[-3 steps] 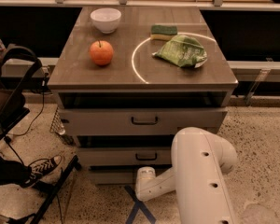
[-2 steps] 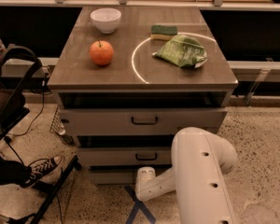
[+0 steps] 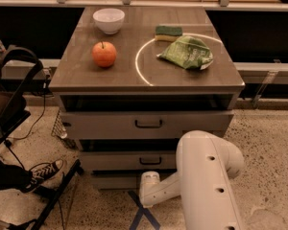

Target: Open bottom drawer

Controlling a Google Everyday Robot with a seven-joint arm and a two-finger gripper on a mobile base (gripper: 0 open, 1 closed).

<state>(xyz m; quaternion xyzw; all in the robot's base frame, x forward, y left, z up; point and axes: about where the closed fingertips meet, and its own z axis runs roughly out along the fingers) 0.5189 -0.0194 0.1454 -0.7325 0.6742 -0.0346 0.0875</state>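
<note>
No text, label, brand or number can be read anywhere, not on the green bag [image 3: 187,52], the sponge [image 3: 168,31] or the bowl [image 3: 109,19]. The gripper [image 3: 148,183] sits low, right at the bottom drawer [image 3: 113,180].

Brown wooden cabinet top [image 3: 81,75], white ring [image 3: 138,66] marked on it. White bowl [image 3: 109,19] back left; orange apple [image 3: 104,54] in front, apart. Green sponge [image 3: 168,31] at back, green bag [image 3: 186,53] just beside, over ring. Gripper [image 3: 148,180] low, near bottom drawer [image 3: 113,180]
</note>
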